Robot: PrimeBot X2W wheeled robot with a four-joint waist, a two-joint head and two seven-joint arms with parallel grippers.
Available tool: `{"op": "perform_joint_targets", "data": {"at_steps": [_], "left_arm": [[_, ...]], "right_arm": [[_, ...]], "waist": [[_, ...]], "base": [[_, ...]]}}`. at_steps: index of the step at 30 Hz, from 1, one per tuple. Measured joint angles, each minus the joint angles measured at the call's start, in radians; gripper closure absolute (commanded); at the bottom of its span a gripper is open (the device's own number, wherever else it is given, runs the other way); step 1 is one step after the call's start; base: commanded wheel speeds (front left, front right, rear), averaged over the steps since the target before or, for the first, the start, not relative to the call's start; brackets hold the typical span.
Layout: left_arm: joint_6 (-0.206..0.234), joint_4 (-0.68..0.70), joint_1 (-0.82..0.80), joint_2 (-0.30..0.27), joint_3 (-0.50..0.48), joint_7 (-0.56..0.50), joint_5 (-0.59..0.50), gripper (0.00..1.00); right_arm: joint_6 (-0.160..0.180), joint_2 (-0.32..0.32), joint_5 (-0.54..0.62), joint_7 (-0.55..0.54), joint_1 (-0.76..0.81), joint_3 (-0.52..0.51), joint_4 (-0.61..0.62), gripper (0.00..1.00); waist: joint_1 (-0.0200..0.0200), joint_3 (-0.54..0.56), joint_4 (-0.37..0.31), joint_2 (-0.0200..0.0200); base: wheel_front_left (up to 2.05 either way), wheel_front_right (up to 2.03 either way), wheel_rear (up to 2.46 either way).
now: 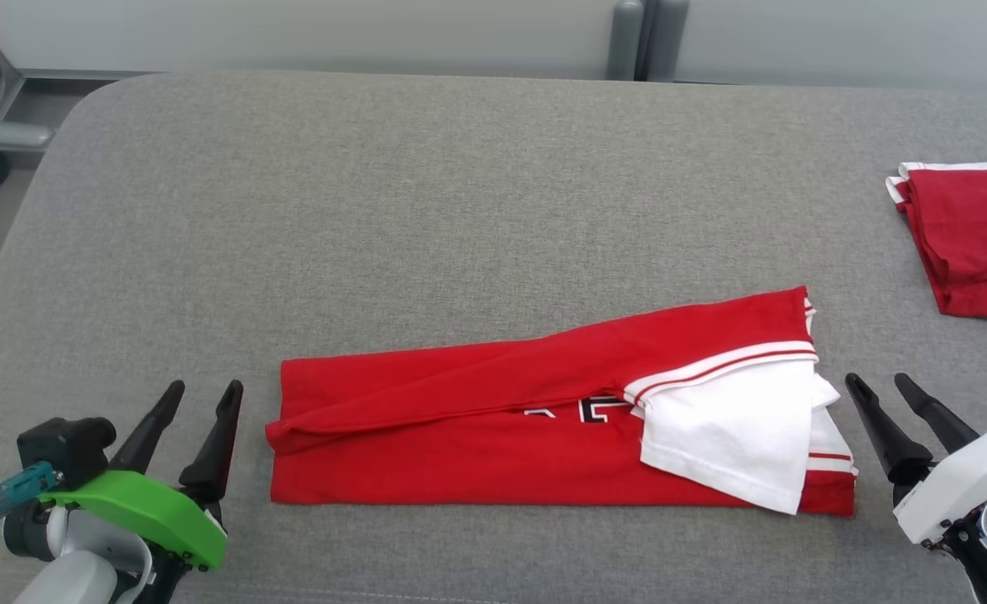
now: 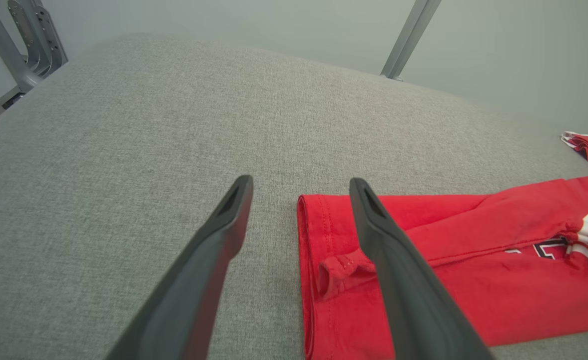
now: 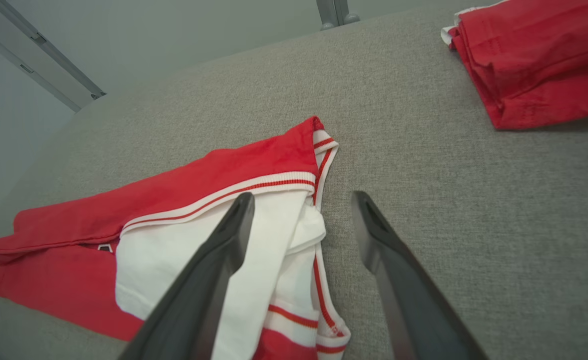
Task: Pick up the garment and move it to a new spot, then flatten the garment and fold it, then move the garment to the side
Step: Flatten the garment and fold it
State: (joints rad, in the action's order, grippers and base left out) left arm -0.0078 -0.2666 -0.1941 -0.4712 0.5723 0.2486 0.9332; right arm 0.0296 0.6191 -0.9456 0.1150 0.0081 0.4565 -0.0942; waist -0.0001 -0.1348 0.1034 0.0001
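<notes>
Low in the head view, left end effector (image 1: pixel 205 387), jaws spread and empty, sits just off the garment (image 1: pixel 501 436); right end effector (image 1: pixel 877 382), likewise, off its far end. Long axis runs between them along the surface (image 1: pixel 459 210). Left wrist view: garment (image 2: pixel 473 280) close ahead, rightward. Right wrist view: garment (image 3: pixel 199 185) close ahead, leftward. Both equally near.

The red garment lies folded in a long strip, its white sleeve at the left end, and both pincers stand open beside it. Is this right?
Not quite: the head view shows the white sleeve at the right end, by the open right pincer. The garment is a long folded strip, and the left pincer is open too.
</notes>
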Motion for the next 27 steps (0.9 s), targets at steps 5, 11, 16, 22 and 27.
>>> {"op": "perform_joint_targets", "data": {"at_steps": [5, 11, 16, 22, 27], "left_arm": [[0.062, 0.064, 0.002, 0.008, -0.075, 0.000, -0.059, 0.00], [0.083, 0.121, 0.032, 0.033, -0.119, 0.000, -0.114, 0.00], [0.092, 0.153, 0.093, 0.053, -0.148, 0.000, -0.140, 0.00], [0.096, 0.178, 0.136, 0.062, -0.182, 0.000, -0.146, 0.00], [0.096, 0.193, 0.160, 0.074, -0.201, 0.000, -0.159, 0.00]], "right_arm": [[0.006, -0.030, -0.047, -0.025, 0.001, -0.007, -0.049, 0.00], [0.016, -0.029, -0.060, -0.049, 0.001, -0.011, -0.115, 0.00], [0.013, -0.056, -0.121, -0.081, 0.000, -0.022, -0.163, 0.00], [-0.021, -0.131, -0.213, -0.139, -0.005, -0.004, -0.176, 1.00], [-0.042, -0.154, -0.271, -0.160, -0.025, -0.030, -0.199, 1.00]], "waist": [[0.0000, -0.003, 0.035, 0.0000], [0.0000, -0.009, 0.086, 0.0000], [0.0000, -0.010, 0.136, 0.0000], [0.0001, -0.004, 0.161, 0.0000], [0.0001, -0.002, 0.162, 0.0000]], "base": [[0.00, 0.00, 0.00], [0.00, 0.00, 0.00], [0.00, 0.00, 0.00], [0.00, 0.00, 0.00], [0.00, 0.00, 0.00]]}}
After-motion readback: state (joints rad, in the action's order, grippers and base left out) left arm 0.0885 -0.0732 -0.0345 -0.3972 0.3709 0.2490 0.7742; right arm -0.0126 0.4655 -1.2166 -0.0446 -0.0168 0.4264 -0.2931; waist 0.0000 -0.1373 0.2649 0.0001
